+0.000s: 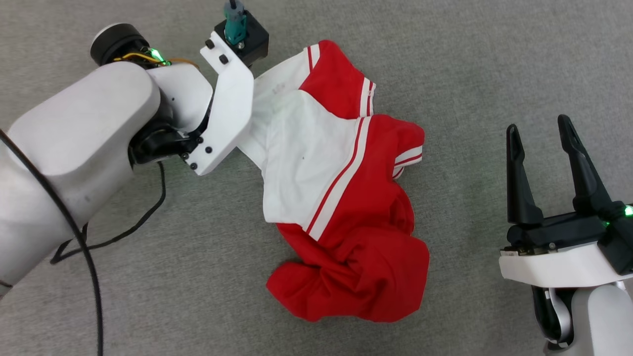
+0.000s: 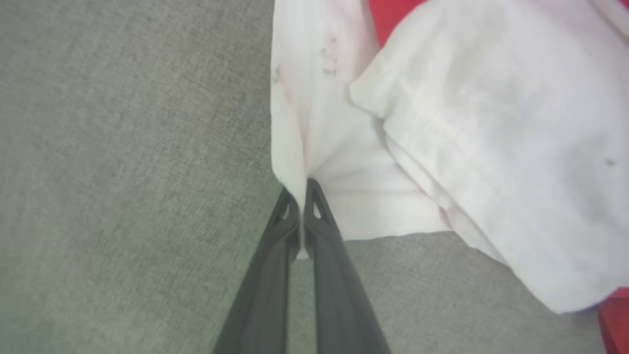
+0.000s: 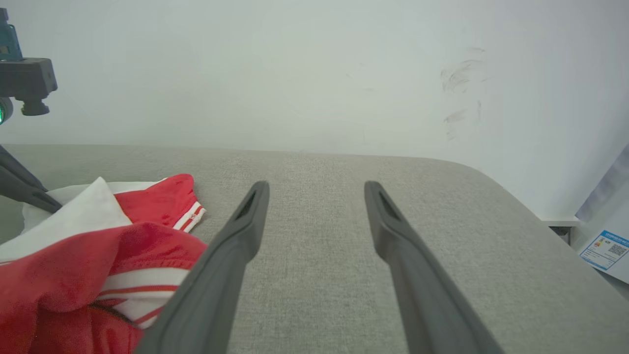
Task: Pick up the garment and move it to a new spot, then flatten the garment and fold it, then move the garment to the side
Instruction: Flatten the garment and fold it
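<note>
Garment (image 1: 346,212) lies crumpled on grey fabric surface (image 1: 470,59). Left end effector (image 2: 300,189) fingers pressed together, pinching the white edge on its left side. Right end effector (image 1: 541,133) spread, off to its right, not touching.

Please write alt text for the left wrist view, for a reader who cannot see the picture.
The left gripper, jaws shut, pinches a white fold of the garment. The cloth lies on a grey fabric surface, with a little red showing at the upper edge.
</note>
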Controlling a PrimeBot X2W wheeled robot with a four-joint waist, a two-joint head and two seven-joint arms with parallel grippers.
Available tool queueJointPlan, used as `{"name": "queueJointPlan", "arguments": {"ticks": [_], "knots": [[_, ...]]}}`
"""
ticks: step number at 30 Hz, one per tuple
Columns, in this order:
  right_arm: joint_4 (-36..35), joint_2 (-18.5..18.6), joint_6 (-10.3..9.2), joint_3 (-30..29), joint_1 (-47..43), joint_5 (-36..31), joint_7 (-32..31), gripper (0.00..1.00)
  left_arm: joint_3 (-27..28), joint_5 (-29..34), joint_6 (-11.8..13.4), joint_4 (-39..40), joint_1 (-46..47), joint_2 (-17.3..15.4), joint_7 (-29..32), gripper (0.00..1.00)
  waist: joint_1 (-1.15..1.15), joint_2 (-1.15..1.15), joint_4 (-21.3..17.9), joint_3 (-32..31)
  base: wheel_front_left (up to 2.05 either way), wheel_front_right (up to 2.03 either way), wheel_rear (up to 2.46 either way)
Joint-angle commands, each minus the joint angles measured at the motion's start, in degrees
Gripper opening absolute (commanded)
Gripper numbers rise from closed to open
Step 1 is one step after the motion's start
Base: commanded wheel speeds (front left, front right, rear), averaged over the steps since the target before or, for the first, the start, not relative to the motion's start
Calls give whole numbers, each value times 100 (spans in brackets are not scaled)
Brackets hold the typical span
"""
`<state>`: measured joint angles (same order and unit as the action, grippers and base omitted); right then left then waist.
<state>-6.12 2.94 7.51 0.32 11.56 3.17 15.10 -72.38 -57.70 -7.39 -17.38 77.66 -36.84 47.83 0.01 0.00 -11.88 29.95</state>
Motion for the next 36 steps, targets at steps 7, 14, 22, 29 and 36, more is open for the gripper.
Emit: {"name": "queueJointPlan", "arguments": {"ticks": [7,14,22,29,36], "knots": [[40,-12,-4,29,-156,-151,10,100,-68,-157,3,-47,-201,-587,-427,0,-1,0,473,-549,0,0,0],[81,-12,-4,27,-255,-213,10,100,-63,-449,58,-529,-917,-1335,-780,0,-1,0,594,-684,0,0,0],[141,-12,-4,24,-391,-270,10,100,-41,-544,259,-954,-1526,-1445,-1326,86,-1,0,692,-840,0,0,0],[184,-12,-4,34,-478,-325,10,100,109,-235,243,-747,-1054,-1259,-1771,100,-1,0,799,-1105,0,0,0],[181,-12,-4,62,-558,-325,10,100,280,-485,148,-68,-679,-1144,-1533,100,-1,0,829,-1233,0,0,0]]}}
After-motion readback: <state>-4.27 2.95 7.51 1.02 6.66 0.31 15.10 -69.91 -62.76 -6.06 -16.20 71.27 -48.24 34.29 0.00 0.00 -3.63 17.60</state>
